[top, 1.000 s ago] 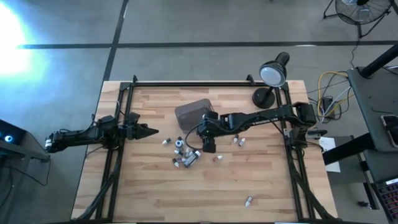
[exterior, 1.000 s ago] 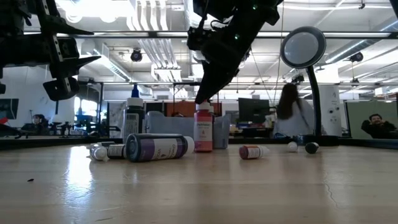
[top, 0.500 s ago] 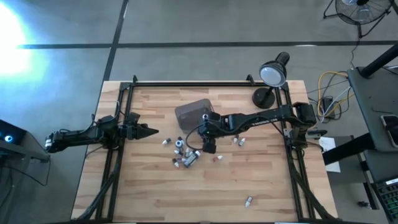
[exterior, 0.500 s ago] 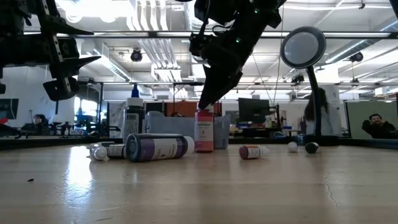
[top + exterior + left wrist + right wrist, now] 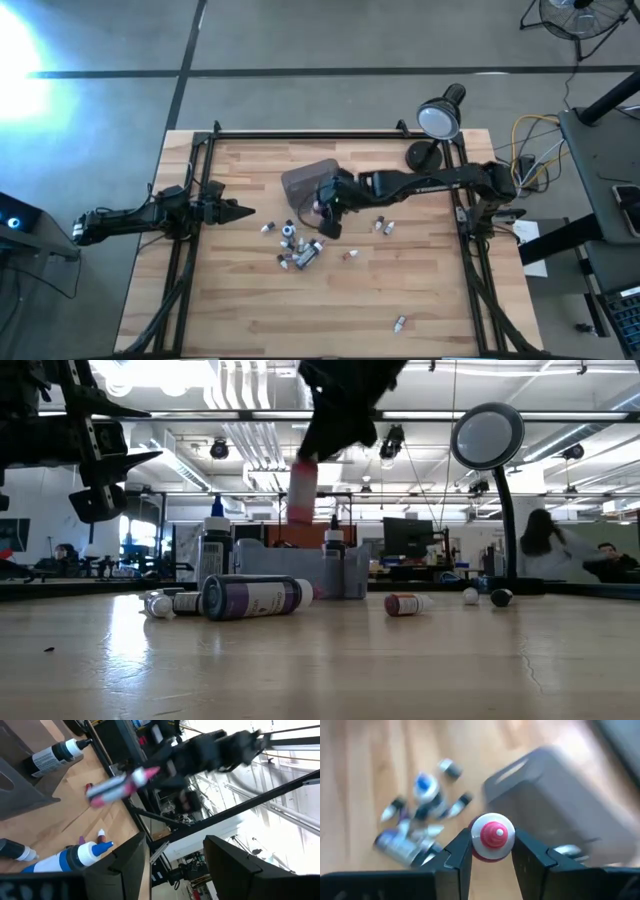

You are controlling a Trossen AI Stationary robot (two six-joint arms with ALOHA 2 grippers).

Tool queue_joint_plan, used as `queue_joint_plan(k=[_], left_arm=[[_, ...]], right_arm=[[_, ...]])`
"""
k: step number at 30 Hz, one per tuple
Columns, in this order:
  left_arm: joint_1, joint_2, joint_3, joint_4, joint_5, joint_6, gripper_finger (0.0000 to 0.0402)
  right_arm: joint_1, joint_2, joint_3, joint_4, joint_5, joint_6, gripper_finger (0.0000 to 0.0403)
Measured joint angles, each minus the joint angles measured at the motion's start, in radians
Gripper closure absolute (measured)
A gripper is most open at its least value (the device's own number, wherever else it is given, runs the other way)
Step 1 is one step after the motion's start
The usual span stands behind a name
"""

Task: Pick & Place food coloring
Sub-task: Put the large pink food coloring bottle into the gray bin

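A wooden table (image 5: pixel 420 290) framed by dark rails fills the high view, with an open office behind it in the low view. The right claw (image 5: pixel 322 213) hangs over the table's middle, fingers closed on a pink bottle (image 5: pixel 491 837) lifted clear of the wood. In the right wrist view its white-and-pink cap points at the camera, so the long axis runs along the fingers. In the low view the bottle (image 5: pixel 301 491) hangs upright, well above the rest. The grey tub (image 5: pixel 305 177) lies just beside the claw on the far side, nearly under it, and I judge it the likely drop point, calling for only a short carry. Below and nearer the front edge sits the cluster of bottles (image 5: pixel 298 250), mostly lying down. Two more (image 5: pixel 382 227) lie toward the right arm's base and one stray (image 5: pixel 399 322) lies well apart near the front edge. The left claw (image 5: pixel 238 211) waits well off near the left rail, its fingers apart in its own view; the right arm is far nearer everything. Both the left wrist view and the low view show the carried bottle (image 5: pixel 122 784) side-on.
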Motion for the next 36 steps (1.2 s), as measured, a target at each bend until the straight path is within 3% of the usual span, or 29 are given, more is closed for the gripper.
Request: queue_joint_plan(k=[7, 14, 19, 25, 36], left_arm=[[0.0, 0.001, 0.0, -0.003, -0.003, 0.003, 0.0225], [-0.001, 0.001, 0.0, -0.004, -0.085, 0.029, 0.0225], [-0.001, 0.001, 0.0, -0.009, -0.132, 0.003, 0.0225], [-0.001, 0.002, 0.0, -0.06, -0.132, 0.007, 0.0225], [-0.001, 0.124, 0.026, -0.161, -0.123, 0.026, 0.0233]], right_arm=[[-0.184, 0.037, 0.066, -0.011, 0.033, 0.023, 0.0299], [-0.306, 0.141, 0.062, -0.025, -0.072, -0.081, 0.0296], [-0.336, 0.193, 0.062, -0.029, -0.077, -0.146, 0.0278], [-0.347, 0.197, 0.061, -0.048, -0.155, -0.191, 0.0229], [-0.323, 0.066, 0.056, -0.163, -0.113, -0.266, 0.0141]])
